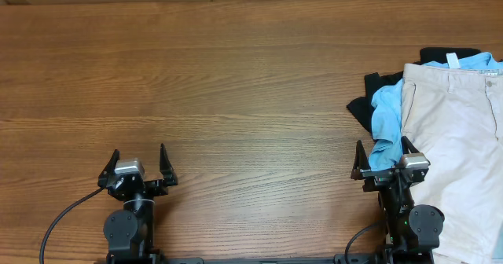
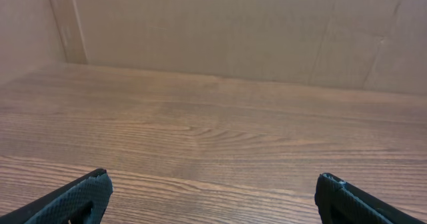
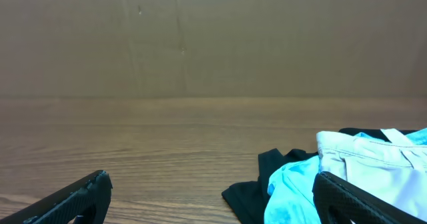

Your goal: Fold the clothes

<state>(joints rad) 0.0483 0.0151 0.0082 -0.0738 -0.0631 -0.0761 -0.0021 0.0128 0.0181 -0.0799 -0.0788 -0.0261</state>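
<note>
- Two sets of jaws spread wide and empty: left gripper and right gripper sit at the table's near edge, seemingly poised to begin.
- Shorts top the right-hand heap, over a shirt and a black garment, just beside the right gripper, so probably the first pick.

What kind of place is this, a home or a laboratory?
Probably a robot test bench: a brown wood-grain table, plain cardboard walls behind it, the black left gripper and right gripper open, light beige cotton shorts nearby.
</note>
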